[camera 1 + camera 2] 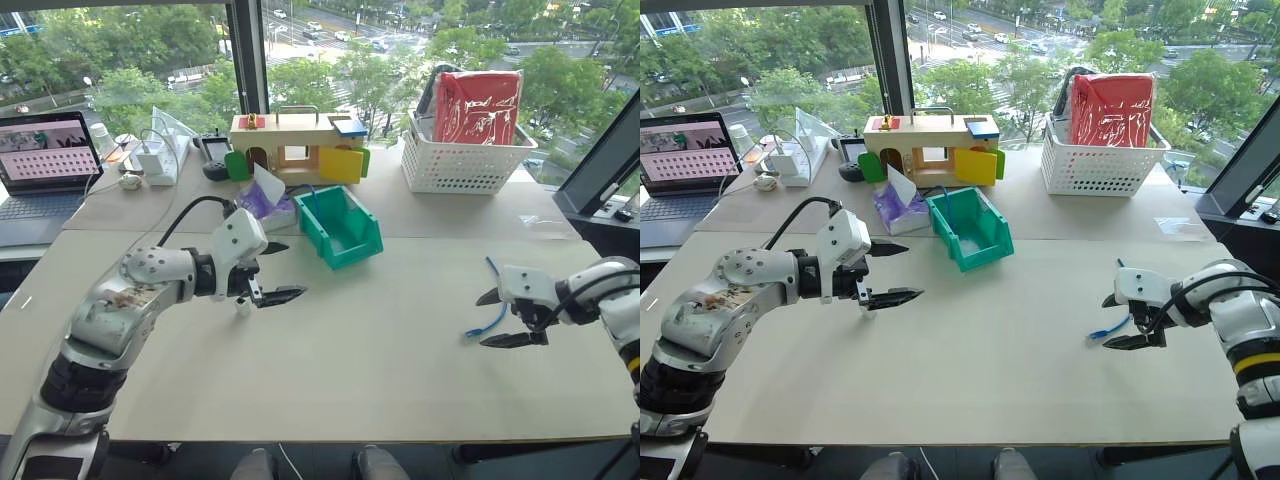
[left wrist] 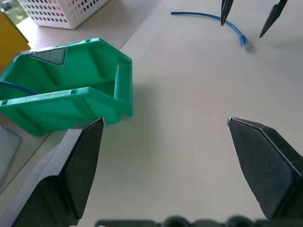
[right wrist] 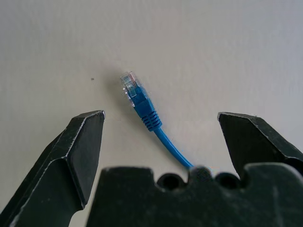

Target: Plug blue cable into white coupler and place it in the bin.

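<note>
A wooden toy house (image 1: pixel 296 147), white basket (image 1: pixel 462 160) and laptop (image 1: pixel 42 170) line the table's (image 1: pixel 380 370) far side.

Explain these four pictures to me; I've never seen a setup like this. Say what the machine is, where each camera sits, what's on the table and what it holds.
It is a two-armed humanoid robot. Two pictures come from its head, looking down over the table; the other two come from a camera on each wrist. The left claw hangs open above the table, holding nothing. The right claw is open around the blue cable, whose clear plug lies between its fingers, not yet gripped. Farther back stand a green bin, a wooden toy house, a white basket and a laptop.
</note>
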